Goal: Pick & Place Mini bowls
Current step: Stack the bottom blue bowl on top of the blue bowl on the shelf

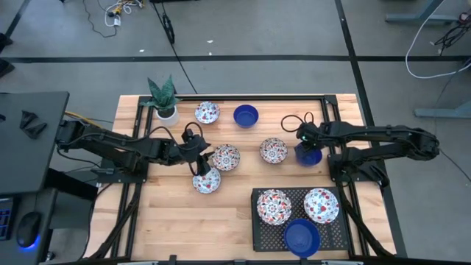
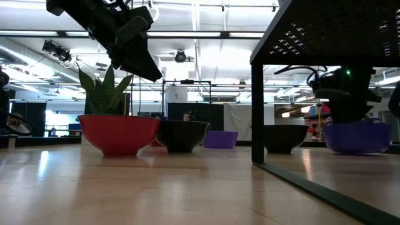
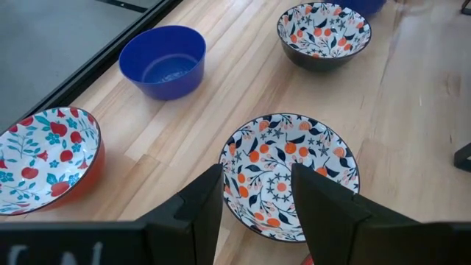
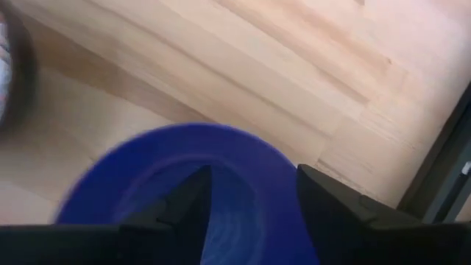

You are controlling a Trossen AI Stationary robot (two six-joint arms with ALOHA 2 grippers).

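Bowls spread over the wooden table (image 1: 169, 221): nine counted in the high view. Three already sit on the black rack (image 1: 259, 237) at the near right: two floral, one blue. Six are off it.

Right gripper (image 1: 307, 149) is at a blue bowl (image 1: 309, 155), mid-right of the table, just beyond the rack's far edge. In the right wrist view the two fingers (image 4: 335, 213) straddle the bowl's rim (image 4: 184, 132), one inside, one outside, part-open. The pads are not yet pressing the wall, and the bowl is not lifted; the view is blurred. The rack lies directly toward the near edge from this bowl, a short carry, and the right arm is far the nearer one to it.

Left gripper (image 1: 197, 153) hovers mid-table over the floral group. In the left wrist view its fingers (image 3: 199, 213) are spread and empty, with a floral bowl (image 3: 291, 173) lying straight ahead between them, apart from the tips. Bowls are round, so no long axis; only rim alignment matters.

Others loose: a red-flowered bowl (image 3: 44, 158), a second blue bowl (image 3: 163, 60), a farther floral one (image 3: 324, 33). Potted plant (image 1: 165, 99) stands at the far left corner.

No brands, labels or writing legible.
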